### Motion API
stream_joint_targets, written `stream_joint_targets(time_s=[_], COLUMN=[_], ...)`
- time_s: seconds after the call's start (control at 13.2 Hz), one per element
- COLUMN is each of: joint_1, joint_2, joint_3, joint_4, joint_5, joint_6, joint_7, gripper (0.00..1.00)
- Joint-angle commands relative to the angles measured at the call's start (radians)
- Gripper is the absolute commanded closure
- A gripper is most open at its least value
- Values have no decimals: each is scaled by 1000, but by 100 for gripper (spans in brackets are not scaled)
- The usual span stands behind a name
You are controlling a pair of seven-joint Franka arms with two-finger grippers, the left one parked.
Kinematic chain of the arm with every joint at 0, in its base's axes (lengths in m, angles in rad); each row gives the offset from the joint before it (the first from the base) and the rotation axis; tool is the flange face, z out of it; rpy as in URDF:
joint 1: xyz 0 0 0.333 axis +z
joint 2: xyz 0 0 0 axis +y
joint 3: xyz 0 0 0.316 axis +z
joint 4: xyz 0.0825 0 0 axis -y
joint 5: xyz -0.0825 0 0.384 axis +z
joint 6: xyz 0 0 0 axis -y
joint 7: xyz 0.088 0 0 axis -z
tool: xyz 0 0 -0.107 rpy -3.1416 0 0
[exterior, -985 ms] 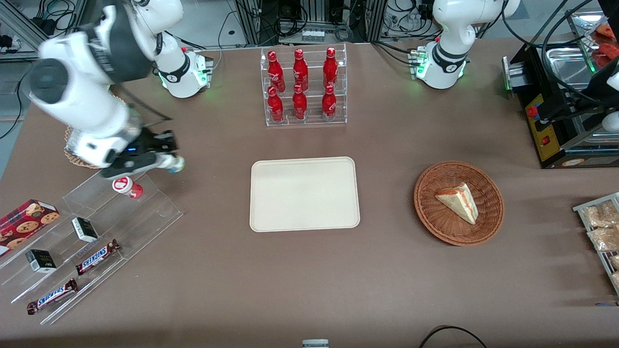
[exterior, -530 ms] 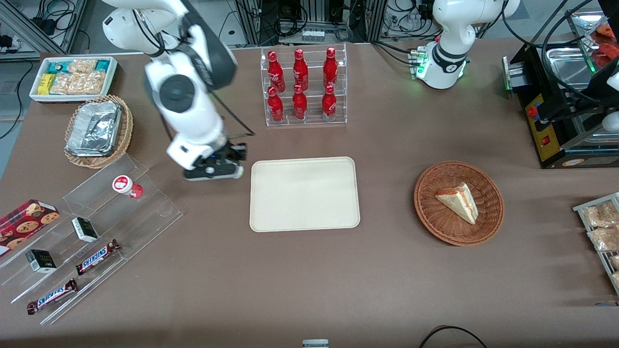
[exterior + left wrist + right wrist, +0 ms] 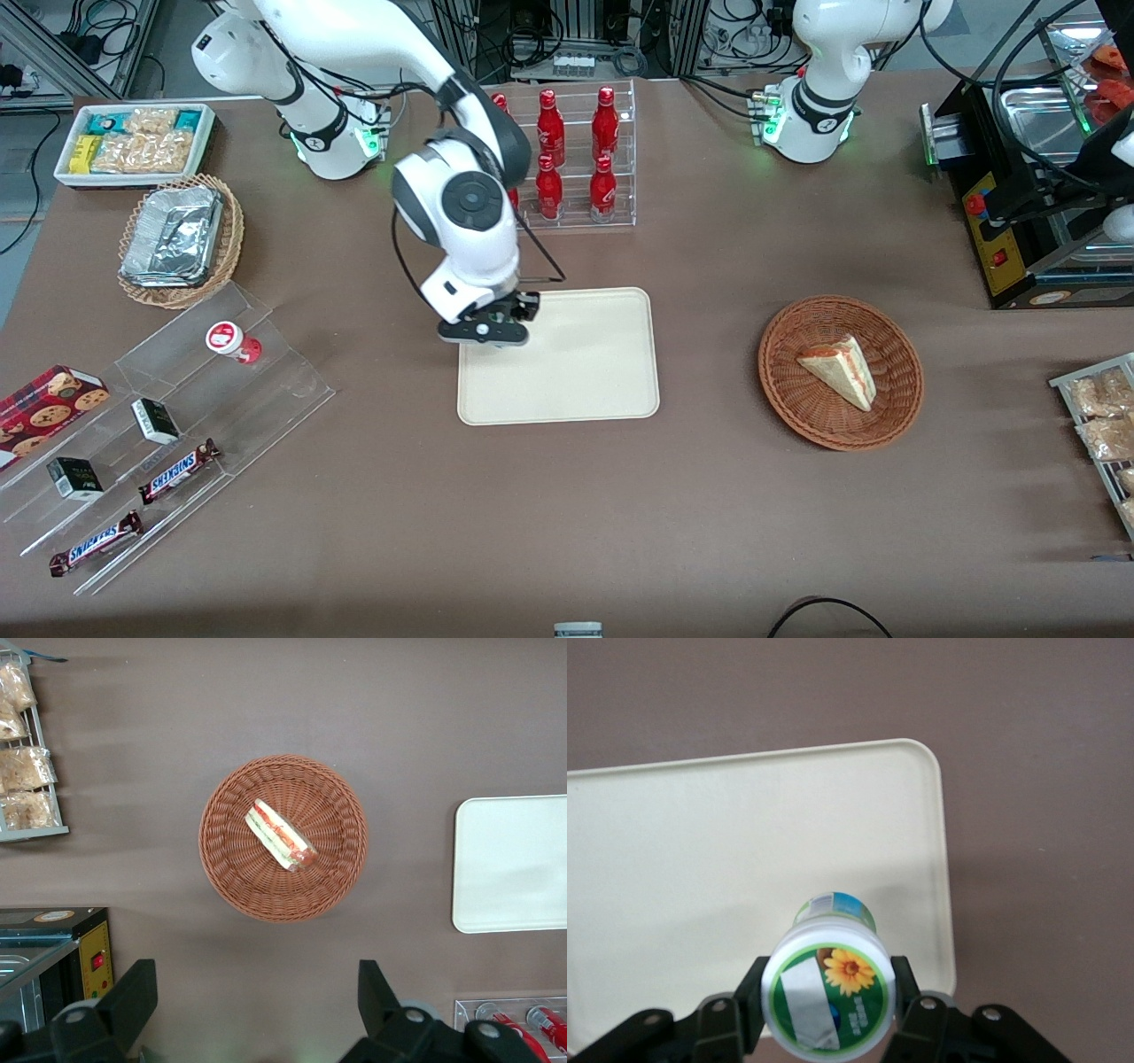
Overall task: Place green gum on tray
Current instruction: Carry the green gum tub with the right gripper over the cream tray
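Since the earlier frames the working arm is travelling from the clear acrylic shelf (image 3: 221, 372) across the counter (image 3: 567, 496), and its end effector (image 3: 493, 333) is now hanging above the tray (image 3: 585, 372) at the corner nearest the shelf. Its fingers (image 3: 914, 1003) are clamping the green gum (image 3: 829, 994) by its sides, lid facing the wrist camera, holding it over the tray and not resting on it. The red gum canister (image 3: 232, 341) is sitting on the shelf, well apart.

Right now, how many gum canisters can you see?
2. The green gum is gripped in the end effector above the tray, near its edge; the red gum rests on the clear stand. Others may be hidden.
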Motion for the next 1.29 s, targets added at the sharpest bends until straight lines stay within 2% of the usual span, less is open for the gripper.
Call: stream_joint_targets(time_s=[0.0,0.3,0.76,0.83,0.91,0.98,1.06,1.21], joint_1=[16,17,16,16,16,14,14,5], joint_2=[110,178,236,239,241,239,236,224], joint_3=[5,50,88,90,90,90,90,90], joint_4=[95,100,99,99,99,99,99,97], joint_5=[14,17,20,22,26,26,26,26], joint_6=[36,150,196,198,198,198,198,193], joint_7=[65,150,153,153,150,148,142,138], gripper=[100,100,100,88,62,6,0,0])
